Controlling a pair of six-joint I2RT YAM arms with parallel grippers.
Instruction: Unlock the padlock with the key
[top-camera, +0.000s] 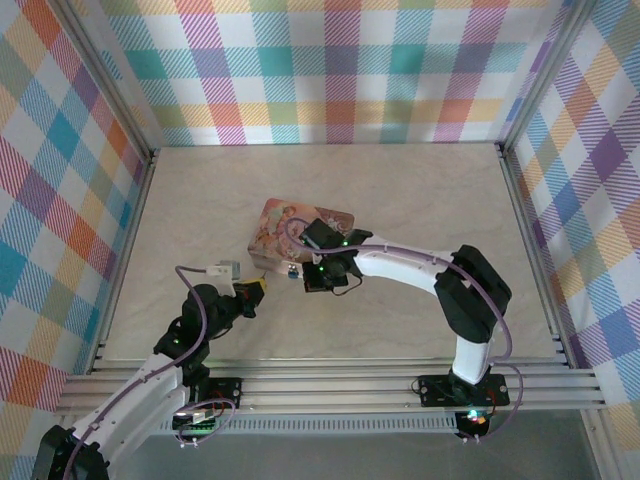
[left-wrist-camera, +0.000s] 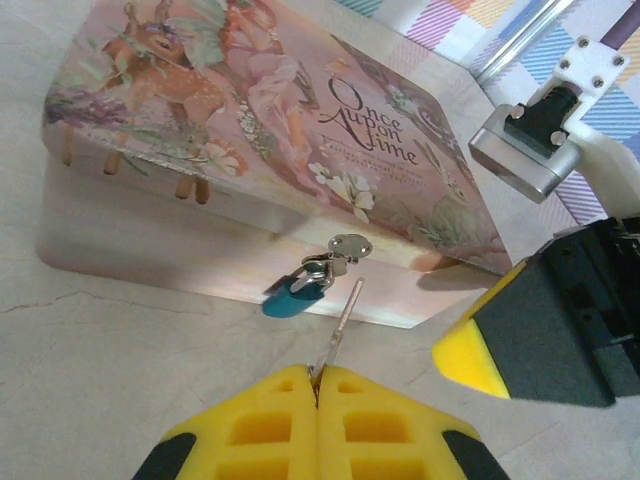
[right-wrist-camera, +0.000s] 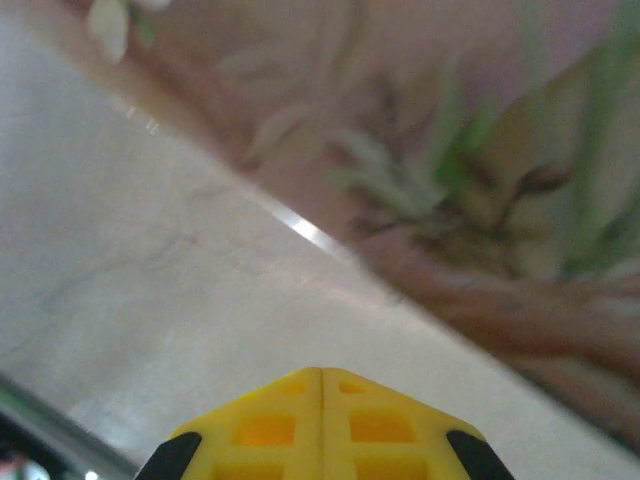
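Note:
A small blue padlock (left-wrist-camera: 293, 299) with a silver shackle hangs from the hasp (left-wrist-camera: 349, 246) on the front wall of the pink illustrated tin box (left-wrist-camera: 300, 110). In the top view the padlock (top-camera: 291, 270) sits at the tin's (top-camera: 285, 225) near edge. My left gripper (left-wrist-camera: 318, 373) is shut on the key (left-wrist-camera: 342, 320), whose thin silver blade points up toward the padlock and ends short of it, not touching it. My right gripper (right-wrist-camera: 321, 370) is shut with nothing between its pads, close to the tin's wall; its yellow finger (left-wrist-camera: 478, 342) stands right of the padlock.
Both gripper heads crowd the tin's near side, the left gripper (top-camera: 256, 289) and the right gripper (top-camera: 312, 277). The right wrist's silver camera block (left-wrist-camera: 522, 152) hangs over the tin's right corner. Checked walls and aluminium rails (top-camera: 128, 250) bound the beige table (top-camera: 420, 200).

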